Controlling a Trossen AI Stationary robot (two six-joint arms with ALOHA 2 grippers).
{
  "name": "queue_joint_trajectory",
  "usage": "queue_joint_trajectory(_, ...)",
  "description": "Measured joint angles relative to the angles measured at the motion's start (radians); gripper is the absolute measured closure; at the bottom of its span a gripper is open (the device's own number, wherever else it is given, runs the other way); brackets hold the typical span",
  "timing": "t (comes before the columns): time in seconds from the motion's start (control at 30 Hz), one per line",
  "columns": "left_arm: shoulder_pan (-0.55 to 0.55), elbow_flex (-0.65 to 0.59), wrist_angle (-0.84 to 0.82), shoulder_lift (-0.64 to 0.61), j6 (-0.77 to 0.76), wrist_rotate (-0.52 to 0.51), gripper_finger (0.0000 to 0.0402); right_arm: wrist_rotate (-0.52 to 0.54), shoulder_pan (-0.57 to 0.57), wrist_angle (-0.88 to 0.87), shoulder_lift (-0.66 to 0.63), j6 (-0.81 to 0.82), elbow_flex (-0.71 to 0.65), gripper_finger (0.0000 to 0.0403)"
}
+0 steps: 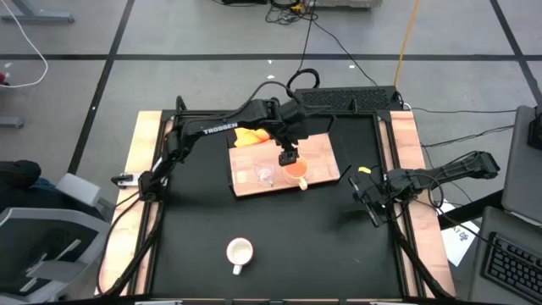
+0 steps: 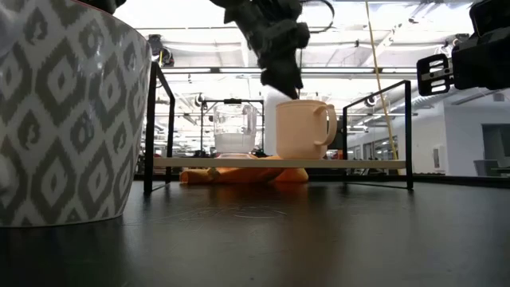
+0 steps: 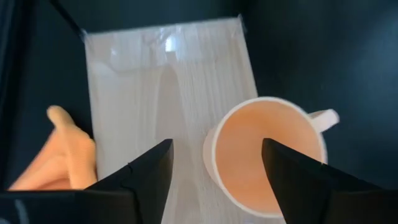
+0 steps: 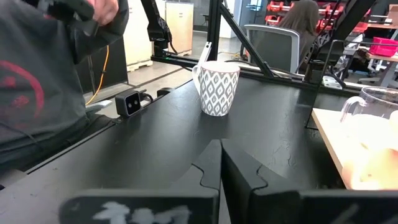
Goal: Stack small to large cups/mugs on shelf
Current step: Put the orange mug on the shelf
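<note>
The yellow-orange mug [image 1: 295, 172] stands upright on the wooden shelf [image 1: 322, 157], its handle toward the near right. A clear glass pitcher [image 1: 264, 175] stands on the shelf to its left. My left gripper [image 3: 216, 146] hovers open just above the yellow-orange mug [image 3: 267, 155] and points steeply down, with one finger over the mug's mouth and the other over the board. In the low view the left gripper [image 2: 284, 80] is clear of the mug's rim [image 2: 303, 101]. The white patterned mug [image 1: 240, 252] stands on the black table near the front edge. My right gripper [image 4: 221, 165] waits shut at the table's right.
A yellow cloth [image 1: 252, 135] lies behind and partly under the shelf, which rests raised on a black frame [image 2: 279, 163]. Black frame posts [image 2: 409, 131] rise around the table. A person sits beyond the table [image 4: 43, 81]. Open black tabletop lies between the shelf and the white mug.
</note>
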Motion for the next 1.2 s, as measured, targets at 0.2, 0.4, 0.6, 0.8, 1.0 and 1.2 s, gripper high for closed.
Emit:
queue_joint_trajectory(0.2,-0.007,0.000,-0.010,-0.067,-0.004,0.000,0.0167,0.000,0.000,0.000,0.000,0.000,0.000,0.0403)
queue_joint_trajectory(0.4,-0.023,0.000,-0.047,-0.139,0.001,0.000,0.0250,0.000,0.000,0.004,0.000,0.006,0.000,0.0403)
queue_joint_trajectory(0.6,-0.036,0.001,-0.082,-0.199,-0.013,-0.007,0.0388,0.000,0.000,0.018,0.000,0.007,0.000,0.0403)
queue_joint_trajectory(0.8,-0.079,0.000,-0.132,-0.252,-0.008,-0.114,0.0398,0.000,0.000,0.016,0.000,0.032,0.000,0.0403)
queue_joint_trajectory(1.0,-0.127,-0.029,-0.135,-0.329,-0.009,-0.140,0.0400,0.000,0.000,0.016,0.000,0.033,0.000,0.0403)
queue_joint_trajectory(1.2,-0.192,-0.183,-0.031,-0.451,-0.052,-0.246,0.0400,0.000,0.000,0.016,0.000,0.032,0.000,0.0403)
